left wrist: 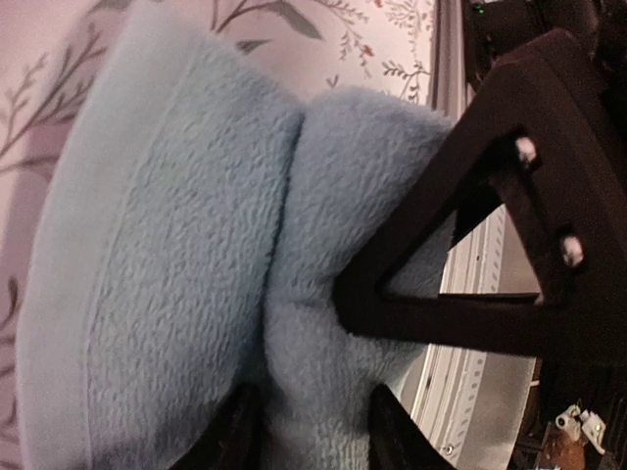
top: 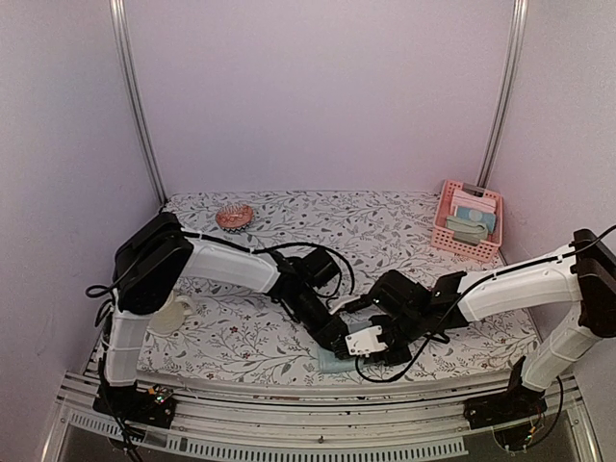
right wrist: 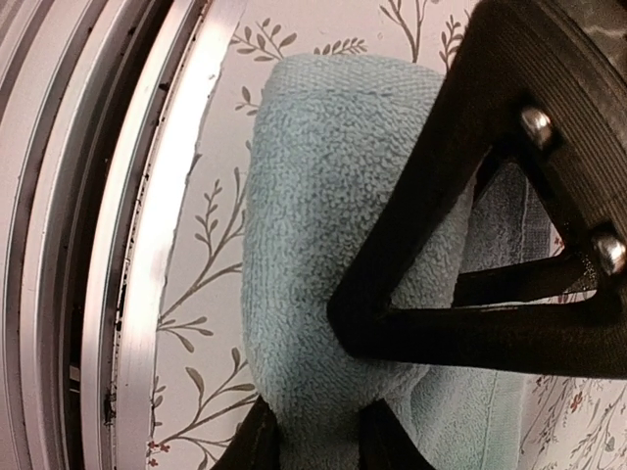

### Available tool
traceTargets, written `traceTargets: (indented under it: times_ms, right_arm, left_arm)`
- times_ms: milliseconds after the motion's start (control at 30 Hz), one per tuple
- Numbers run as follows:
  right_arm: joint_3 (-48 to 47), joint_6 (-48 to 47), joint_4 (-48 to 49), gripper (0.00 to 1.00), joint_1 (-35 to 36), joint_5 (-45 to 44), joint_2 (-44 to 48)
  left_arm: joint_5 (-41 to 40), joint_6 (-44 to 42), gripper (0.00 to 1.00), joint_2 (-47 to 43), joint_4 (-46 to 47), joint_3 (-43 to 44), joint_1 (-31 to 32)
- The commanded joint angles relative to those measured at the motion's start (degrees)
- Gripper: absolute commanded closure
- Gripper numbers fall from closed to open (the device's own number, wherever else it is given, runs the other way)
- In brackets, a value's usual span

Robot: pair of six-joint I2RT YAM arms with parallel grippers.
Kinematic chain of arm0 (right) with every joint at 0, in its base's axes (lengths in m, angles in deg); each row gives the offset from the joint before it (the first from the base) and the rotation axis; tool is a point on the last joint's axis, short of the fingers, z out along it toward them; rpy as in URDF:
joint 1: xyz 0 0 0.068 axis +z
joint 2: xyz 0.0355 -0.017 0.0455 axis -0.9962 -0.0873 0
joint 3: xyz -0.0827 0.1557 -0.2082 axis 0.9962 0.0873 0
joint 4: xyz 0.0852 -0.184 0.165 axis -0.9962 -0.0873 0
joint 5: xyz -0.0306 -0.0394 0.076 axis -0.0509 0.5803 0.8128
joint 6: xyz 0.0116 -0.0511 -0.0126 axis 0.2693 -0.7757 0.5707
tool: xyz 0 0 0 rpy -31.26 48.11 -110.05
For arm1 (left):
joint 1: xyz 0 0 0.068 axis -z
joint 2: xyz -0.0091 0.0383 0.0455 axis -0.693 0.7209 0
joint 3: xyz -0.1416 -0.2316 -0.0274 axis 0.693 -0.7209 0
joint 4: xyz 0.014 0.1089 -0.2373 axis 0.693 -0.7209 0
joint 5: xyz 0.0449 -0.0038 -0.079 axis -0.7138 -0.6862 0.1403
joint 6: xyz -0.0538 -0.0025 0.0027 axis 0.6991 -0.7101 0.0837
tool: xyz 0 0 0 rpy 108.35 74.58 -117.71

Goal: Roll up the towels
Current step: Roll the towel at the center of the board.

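Underneath, desk (top: pixel 385 231): draped in a leaf-and-flower cloth, carrying everything else.
Left arm (top: pixel 231 265): stretched rightward, low across the near half.
Right arm (top: pixel 520 284): reaching leftward, wrist just beside the left one.
Rail (right wrist: pixel 127 245): metal, along the desk's near edge.
Basket (top: pixel 452 236): pink, far right corner, holding folded towels (top: pixel 474 214), well apart from both wrists.
Towel (top: pixel 332 364): pale blue, bunched beside the rail, mostly hidden from above by the wrists.
Left end effector (left wrist: pixel 313 431): pinched on a fold of the towel.
Right end effector (right wrist: pixel 318 436): clamped on the towel's bulging end, the opposite finger looming in front.
White mug (top: pixel 173 313): near the left arm's base.
Round orange thing (top: pixel 234 216): far left, apart.
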Motion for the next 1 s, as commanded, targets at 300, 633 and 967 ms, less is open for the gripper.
traceTargets:
  times_ms: [300,633,967]
  right_arm:
    - [-11.0,-0.8,-19.9,0.84,-10.5,27.8,-15.8]
    - [-26.7,-6.3,-38.6,0.85,-17.3,39.6,-32.5]
    - [-30.1,-6.5,-41.8,0.84,-17.7,40.2,-35.5]
  left_arm:
    - [-31.4,-2.2,0.55,-36.9,22.1,-32.9,4.3]
    - [-48.8,-11.9,0.54,-38.5,22.9,-36.5,18.2]
    - [-60.1,-26.0,0.46,-23.2,18.8,-24.9,23.1]
